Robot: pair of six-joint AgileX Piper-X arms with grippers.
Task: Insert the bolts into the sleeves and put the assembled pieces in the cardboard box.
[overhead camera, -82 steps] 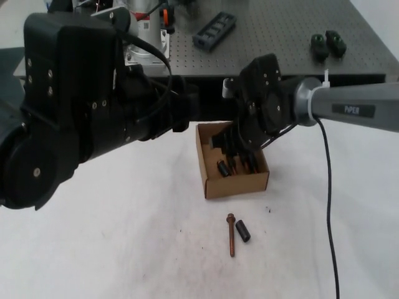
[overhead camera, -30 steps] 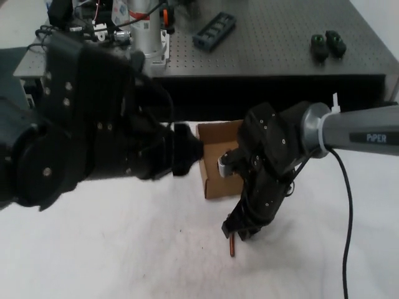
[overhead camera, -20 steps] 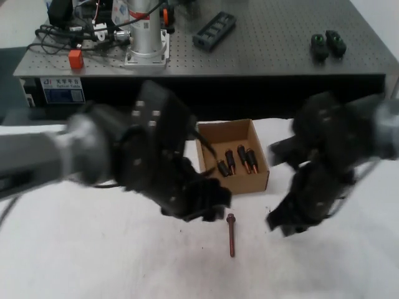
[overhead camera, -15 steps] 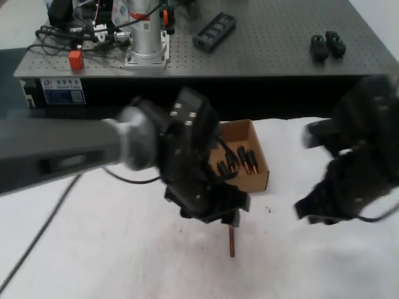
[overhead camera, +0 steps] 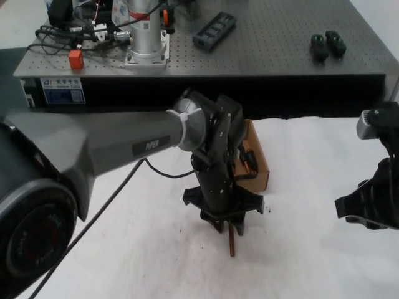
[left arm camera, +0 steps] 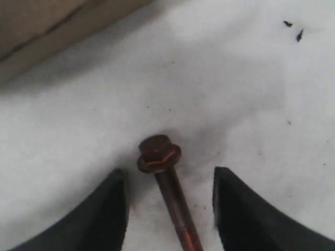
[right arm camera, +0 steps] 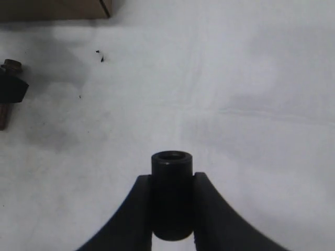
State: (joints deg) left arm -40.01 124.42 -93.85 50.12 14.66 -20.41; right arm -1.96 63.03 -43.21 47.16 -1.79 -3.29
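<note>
A copper bolt (left arm camera: pixel 158 153) lies on the white cloth with its hex head toward the cardboard box (overhead camera: pixel 258 163). My left gripper (left arm camera: pixel 170 180) is open and low over it, one finger on each side of the shaft; the bolt's lower shaft (overhead camera: pixel 232 242) sticks out beneath that gripper (overhead camera: pixel 227 219). My right gripper (right arm camera: pixel 171 180) is shut on a black sleeve (right arm camera: pixel 171 194), held with its bore showing. It hovers at the far right (overhead camera: pixel 368 205), apart from the bolt (right arm camera: pixel 5 97). The left arm hides most of the box; assembled pieces (overhead camera: pixel 247 161) show inside.
A dark perforated bench (overhead camera: pixel 280 37) runs along the back with a black tray (overhead camera: pixel 215 29), two dark knobs (overhead camera: pixel 327 43), a metal post (overhead camera: pixel 146 31) and cables. White cloth (overhead camera: pixel 124 249) covers the near area, with open room left and right of the bolt.
The right gripper took the sleeve from beside the bolt and carried it off to the right. The left arm swung in and came down over the bolt.
</note>
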